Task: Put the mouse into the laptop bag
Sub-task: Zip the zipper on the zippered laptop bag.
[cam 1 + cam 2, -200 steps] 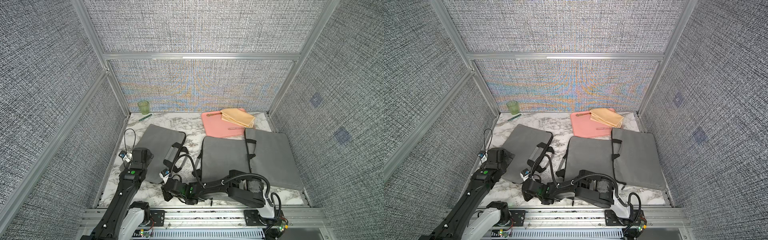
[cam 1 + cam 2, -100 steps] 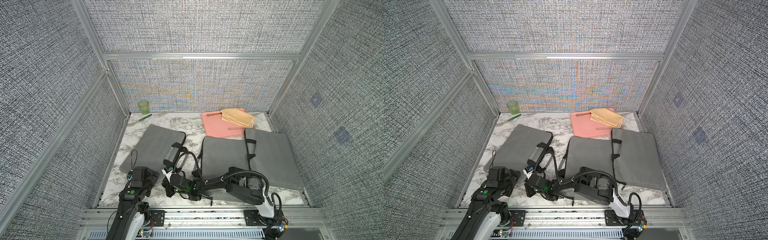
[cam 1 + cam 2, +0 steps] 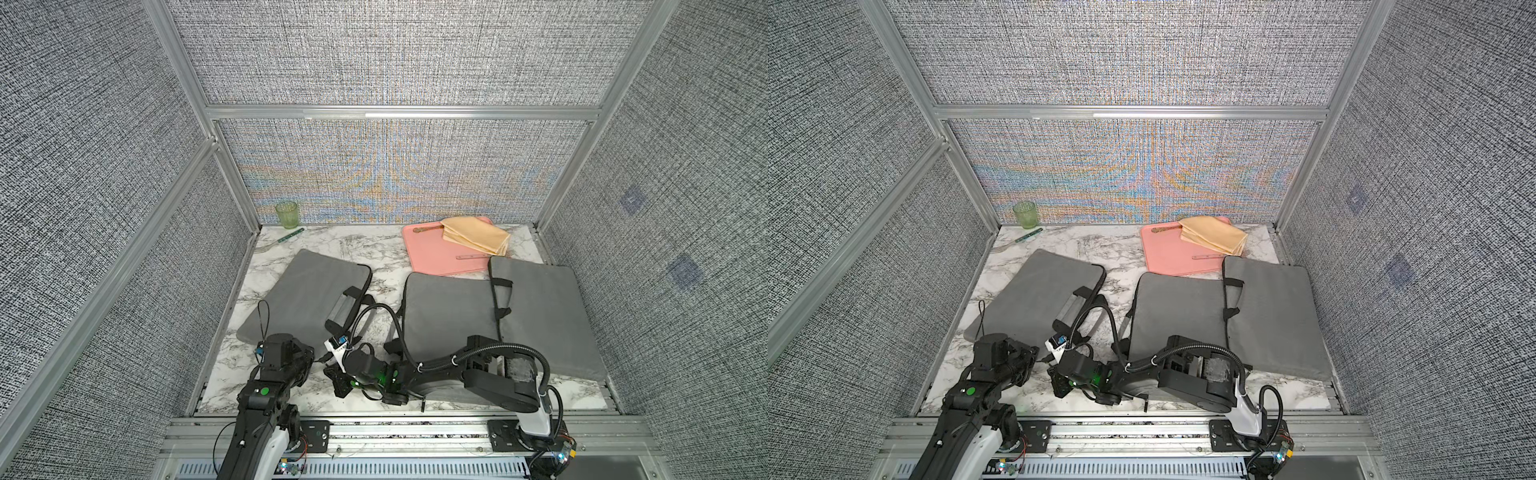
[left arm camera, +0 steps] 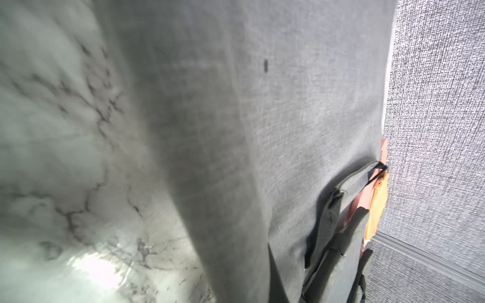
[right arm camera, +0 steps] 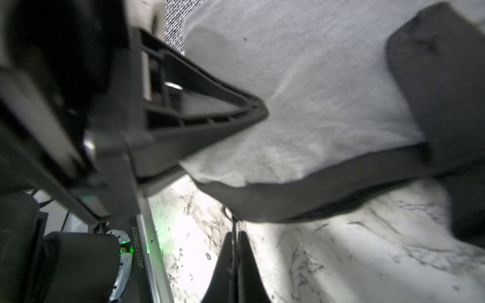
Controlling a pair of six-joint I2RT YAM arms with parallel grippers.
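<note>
The mouse shows in no view. Both top views show the grey laptop bag (image 3: pixel 307 295) (image 3: pixel 1038 291) lying flat on the marble at the left. Its near corner fills the left wrist view (image 4: pixel 288 118) and the right wrist view (image 5: pixel 301 91). My left gripper (image 3: pixel 309 360) (image 3: pixel 1029 358) sits low at that near corner. One of its black fingers (image 5: pixel 210 115) lies on the fabric edge and seems shut on it. My right gripper (image 3: pixel 334 373) (image 5: pixel 235 236) is shut on the thin zipper pull (image 5: pixel 233 219) hanging from the corner.
Two more grey bags (image 3: pixel 449 311) (image 3: pixel 544 316) lie to the right, under and behind my right arm. A pink tray (image 3: pixel 436 257) with a folded yellow cloth (image 3: pixel 476 235) is at the back right. A green cup (image 3: pixel 286 214) stands in the back left corner.
My left arm has drawn back from the bag's left side and dropped to its near corner. My right gripper has barely moved, still shut.
</note>
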